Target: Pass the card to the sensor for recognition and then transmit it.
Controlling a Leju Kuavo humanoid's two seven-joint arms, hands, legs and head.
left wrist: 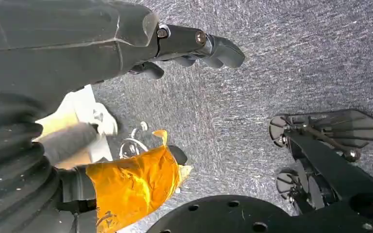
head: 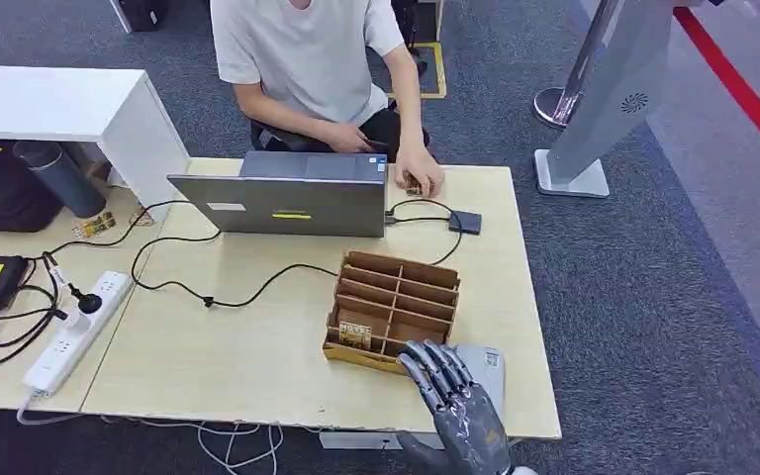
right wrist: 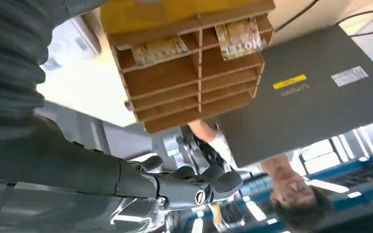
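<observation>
The right hand (head: 455, 401) hangs over the table's (head: 257, 366) near edge, just near of the wooden rack (head: 393, 309), its fingers (head: 435, 368) spread apart and holding nothing. A card (head: 355, 335) stands in the rack's nearest left compartment; the right wrist view shows a second card (right wrist: 240, 36) in the slot beside it. The left hand (left wrist: 194, 46) hangs above grey carpet, fingers loosely extended, empty. The small black sensor (head: 465, 222) lies far right by the laptop (head: 292, 203), near a person's hand (head: 418, 176).
</observation>
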